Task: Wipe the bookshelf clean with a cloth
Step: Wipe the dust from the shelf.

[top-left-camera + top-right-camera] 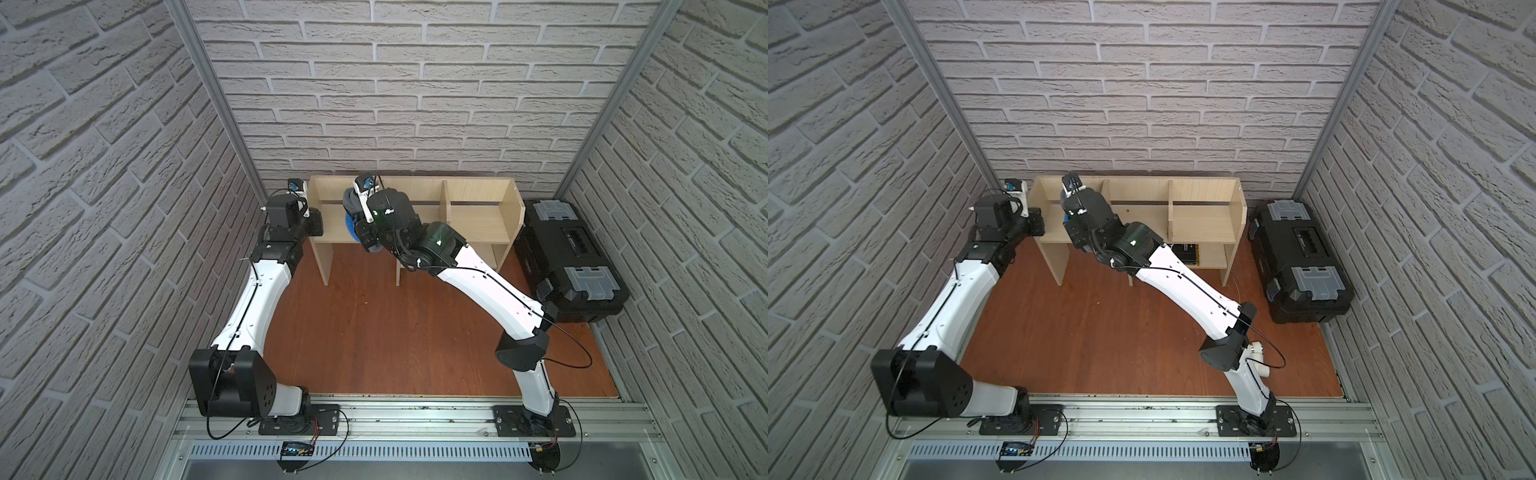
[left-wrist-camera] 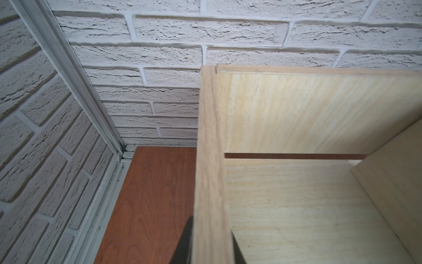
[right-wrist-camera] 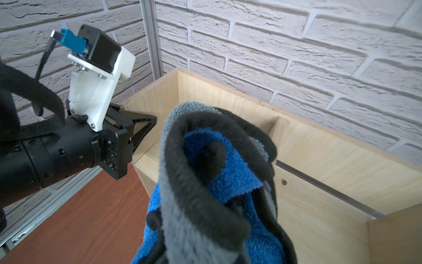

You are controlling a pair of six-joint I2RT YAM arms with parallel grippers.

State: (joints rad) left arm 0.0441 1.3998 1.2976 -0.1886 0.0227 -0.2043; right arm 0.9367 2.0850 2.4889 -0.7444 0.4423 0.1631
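The light-wood bookshelf [image 1: 478,220] [image 1: 1200,220] stands against the back wall in both top views. My left gripper [image 1: 316,221] [image 2: 211,240] is shut on the shelf's left side panel [image 2: 210,160]; one black finger lies on each face of the panel. The cloth [image 3: 205,182], grey outside and blue inside, hangs bunched in my right gripper [image 3: 205,251], which is shut on it. The fabric hides most of that gripper's fingers. The cloth [image 1: 351,208] sits over the left compartment, just right of the left gripper [image 3: 146,123].
A black toolbox [image 1: 577,266] [image 1: 1304,266] stands right of the shelf. A white pipe fitting [image 1: 1258,357] lies behind the right arm's elbow. A black and yellow item [image 1: 1187,253] rests on the lower shelf. Brick walls close in on three sides.
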